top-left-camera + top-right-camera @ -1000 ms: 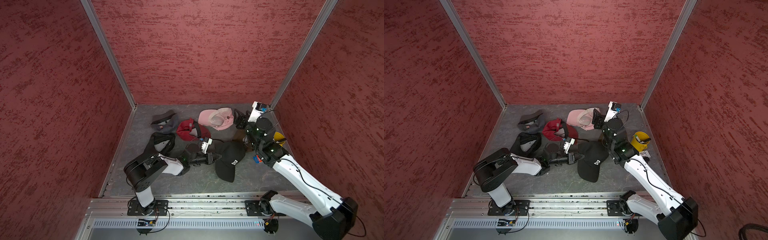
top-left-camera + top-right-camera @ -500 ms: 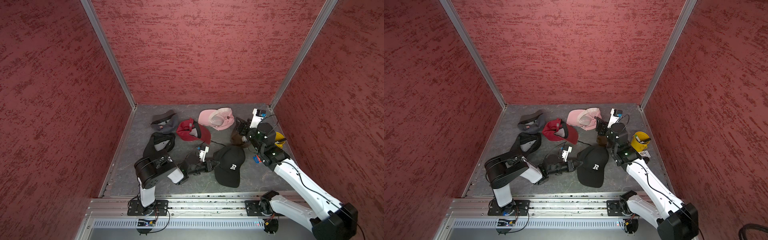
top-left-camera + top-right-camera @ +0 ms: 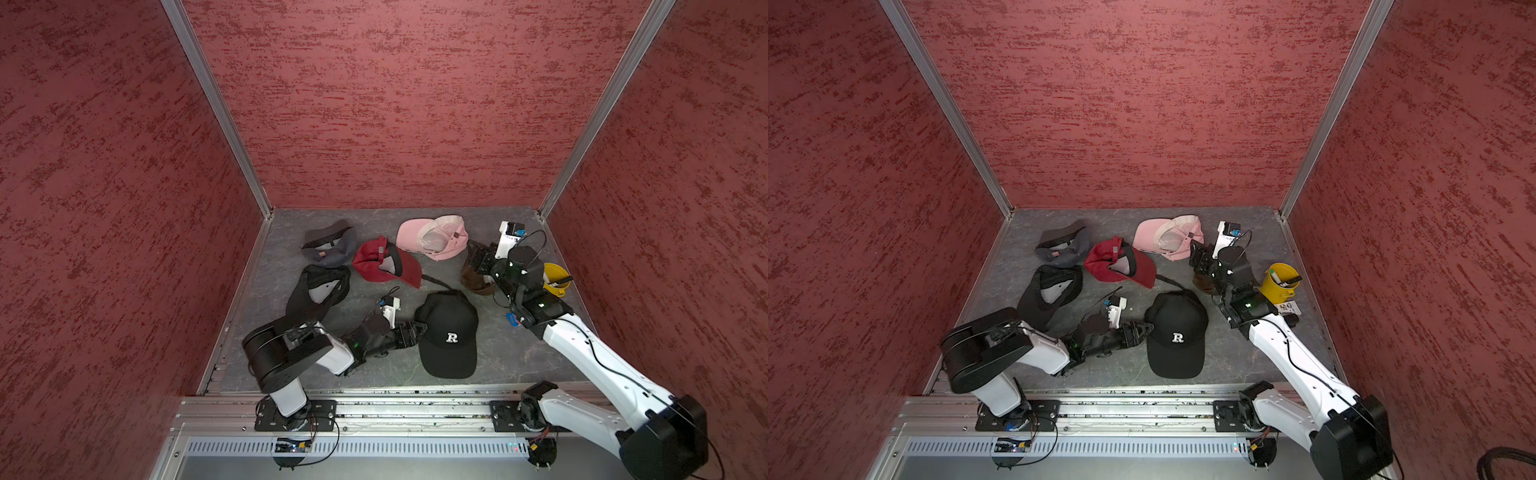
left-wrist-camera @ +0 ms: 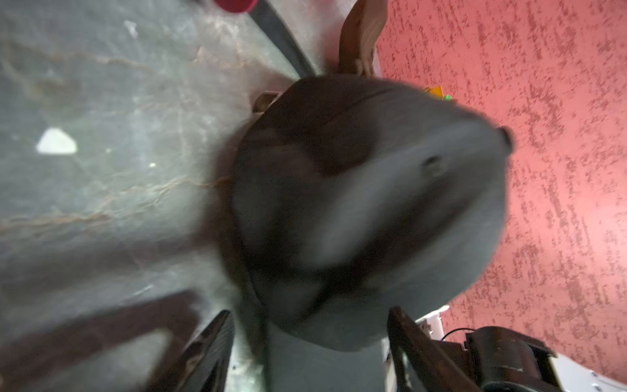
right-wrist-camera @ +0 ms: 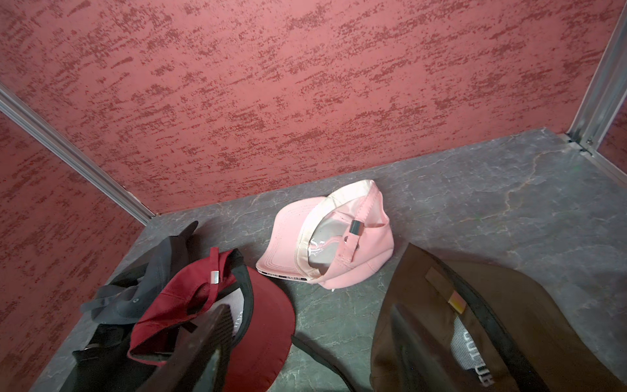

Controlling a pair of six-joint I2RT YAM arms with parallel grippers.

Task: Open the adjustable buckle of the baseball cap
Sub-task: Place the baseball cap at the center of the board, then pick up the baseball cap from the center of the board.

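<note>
Three red walls (image 3: 104, 208), mottled with darker streaks, are joined by aluminium corner posts (image 3: 216, 108). A grey marbled floor (image 3: 511, 361) is spread beneath the left claw (image 3: 419, 332). In front of that claw, a metal rail (image 3: 395, 409) is laid along the floor's front edge. The back wall (image 3: 395, 62) is lit brighter toward its top.

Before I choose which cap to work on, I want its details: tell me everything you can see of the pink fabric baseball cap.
The pink fabric baseball cap lies overturned on the grey marbled floor near the red textured back wall, its opening turned upward. Inside show a pale lining and a whitish sweatband. Its pink rear strap crosses the opening and carries a small dark metal clasp. A dark lettered band edges the brim. It appears to touch only the floor.
</note>
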